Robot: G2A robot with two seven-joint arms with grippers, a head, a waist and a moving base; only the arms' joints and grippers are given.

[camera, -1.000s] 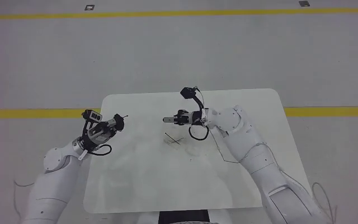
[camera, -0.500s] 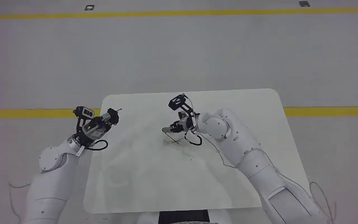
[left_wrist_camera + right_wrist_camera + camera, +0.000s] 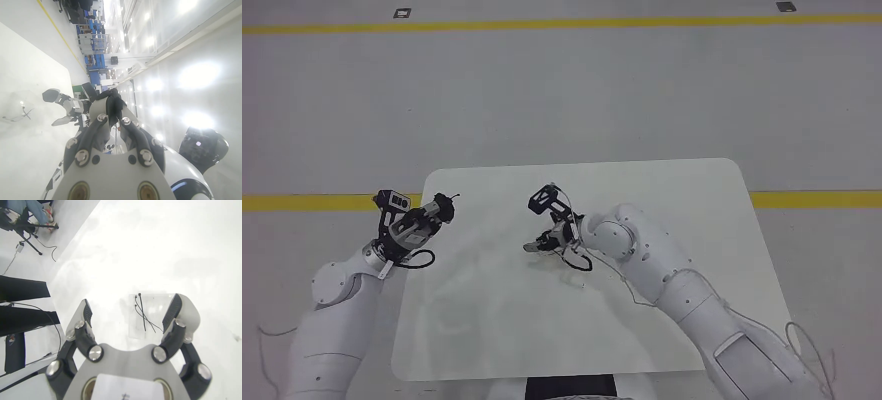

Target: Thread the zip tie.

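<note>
From the top view we see the left gripper (image 3: 445,207) held above the left edge of the white counter (image 3: 682,200). A thin black tip pokes out of it, which we take to be the zip tie (image 3: 454,198). The right gripper (image 3: 537,245) hangs low over the middle of the counter, well apart from the left one. We cannot judge how far it is spread from up here.

In the left wrist view the left gripper (image 3: 113,96) has its dark fingertips pressed together with no gap. A fine black strand of the zip tie (image 3: 115,132) runs down between the fingers. Farther off, the right gripper (image 3: 54,108) shows with its two fingers spread wide and nothing between them. It is just beside the loose zip ties (image 3: 26,114), which lie crossed on the counter.

In the right wrist view the right gripper (image 3: 130,311) is wide open and holds nothing. We count three loose zip ties (image 3: 143,315) there, all black. They lie flat on a clear sheet (image 3: 157,306) on the counter (image 3: 151,247), below the gap between the fingers. Their small square heads sit close together at one end and the tails cross one another. One tail runs up to the ribbed pad of one finger; we cannot tell whether it touches.
</note>
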